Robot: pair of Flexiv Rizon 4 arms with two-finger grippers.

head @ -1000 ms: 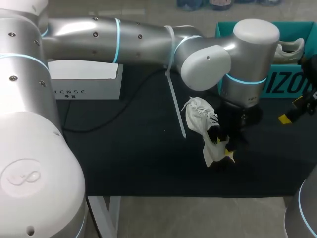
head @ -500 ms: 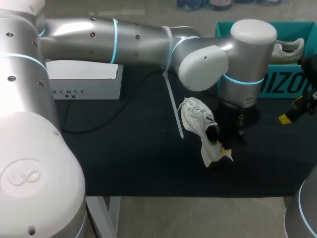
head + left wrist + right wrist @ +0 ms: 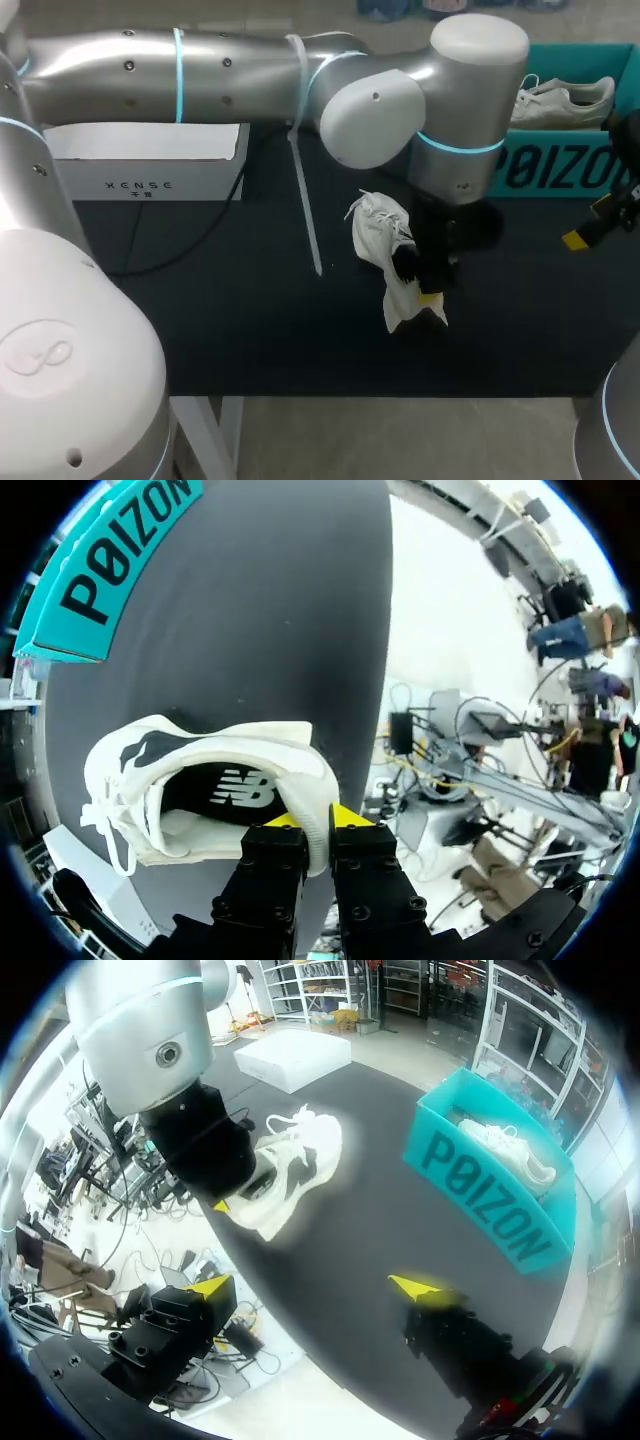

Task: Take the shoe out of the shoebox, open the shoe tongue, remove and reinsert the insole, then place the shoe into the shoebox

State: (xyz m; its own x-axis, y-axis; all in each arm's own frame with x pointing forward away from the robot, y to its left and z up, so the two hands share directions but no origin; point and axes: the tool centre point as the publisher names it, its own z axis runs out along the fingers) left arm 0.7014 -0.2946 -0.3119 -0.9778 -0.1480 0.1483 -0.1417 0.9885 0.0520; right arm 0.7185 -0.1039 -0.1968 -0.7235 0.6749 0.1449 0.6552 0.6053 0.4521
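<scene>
Shoe (image 3: 385, 250): heel collar clamped in left gripper (image 3: 318, 818), outside shoebox (image 3: 560, 170). Set sole-down beside shoebox; bring spread, empty right gripper (image 3: 315, 1287) to tongue.

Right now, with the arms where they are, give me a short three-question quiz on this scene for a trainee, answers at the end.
1. True or false: the left gripper is shut on the white shoe, at its heel.
2. How many shoes lie in the teal shoebox? A none, B one, C two.
3. Fill in: the right gripper is ____ and holds nothing.

Key: 1 true. 2 B, the second shoe. 3 open.
</scene>
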